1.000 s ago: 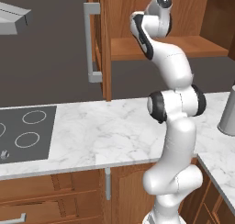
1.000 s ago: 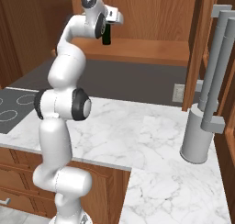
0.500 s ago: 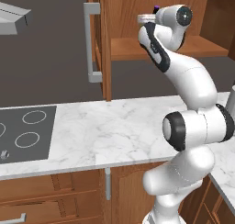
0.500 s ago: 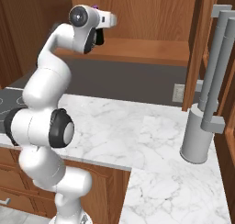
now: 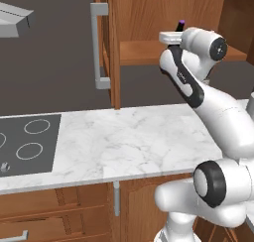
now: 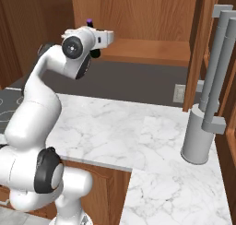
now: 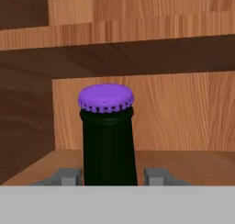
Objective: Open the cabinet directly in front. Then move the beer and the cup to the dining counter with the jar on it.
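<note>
Gripper clamped around the beer neck, just outside the open cabinet; glass likely slick, breakable, bottom-heavy, so hold below the cap.

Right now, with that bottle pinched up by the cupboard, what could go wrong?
The pincer grips the beer by its slim neck alone, so the bottle might swing or slip while carried. It hangs by the open cabinet, so a wide swing of the arm could knock the bottle against the shelf edge or the door. A drop would land on the hard marble counter.
</note>
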You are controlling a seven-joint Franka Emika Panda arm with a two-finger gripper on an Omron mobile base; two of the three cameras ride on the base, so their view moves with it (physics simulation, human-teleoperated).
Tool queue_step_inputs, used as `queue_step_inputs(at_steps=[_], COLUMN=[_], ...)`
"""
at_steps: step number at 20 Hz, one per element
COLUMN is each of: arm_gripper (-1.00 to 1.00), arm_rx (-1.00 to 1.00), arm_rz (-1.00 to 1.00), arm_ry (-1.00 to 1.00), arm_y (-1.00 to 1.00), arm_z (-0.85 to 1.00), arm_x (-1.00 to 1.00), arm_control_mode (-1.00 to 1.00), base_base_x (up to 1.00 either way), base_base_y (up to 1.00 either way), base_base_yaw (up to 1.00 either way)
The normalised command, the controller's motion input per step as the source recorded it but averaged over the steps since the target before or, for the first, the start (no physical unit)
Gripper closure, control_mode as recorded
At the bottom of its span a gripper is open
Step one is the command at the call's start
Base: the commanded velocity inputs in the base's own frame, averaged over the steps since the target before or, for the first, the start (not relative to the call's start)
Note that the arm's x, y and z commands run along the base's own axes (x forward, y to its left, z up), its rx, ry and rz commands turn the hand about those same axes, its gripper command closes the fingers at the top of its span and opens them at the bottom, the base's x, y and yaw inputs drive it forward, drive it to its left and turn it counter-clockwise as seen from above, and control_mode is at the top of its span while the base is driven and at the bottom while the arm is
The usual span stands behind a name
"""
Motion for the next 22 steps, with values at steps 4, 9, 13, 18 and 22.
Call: queue_step_inputs(at_steps=[4,9,13,18,22], arm_gripper=[1.00,1.00,1.00,1.00,1.00], arm_rx=[0.01,0.00,0.00,0.00,0.00], arm_rz=[0.00,0.00,0.00,0.00,0.00], arm_ry=[0.00,0.04,0.14,0.12,0.00], arm_y=[0.00,0.00,0.00,0.00,0.01], arm_z=[0.00,0.00,-0.24,-0.41,-0.37], arm_x=[-1.00,-1.00,-0.75,-0.54,-0.26], arm_control_mode=[-1.00,-1.00,-1.00,-1.00,-1.00], base_base_x=[0.00,0.00,0.00,0.00,0.00], base_base_y=[0.00,0.00,0.00,0.00,0.00], base_base_yaw=[0.00,0.00,0.00,0.00,0.00])
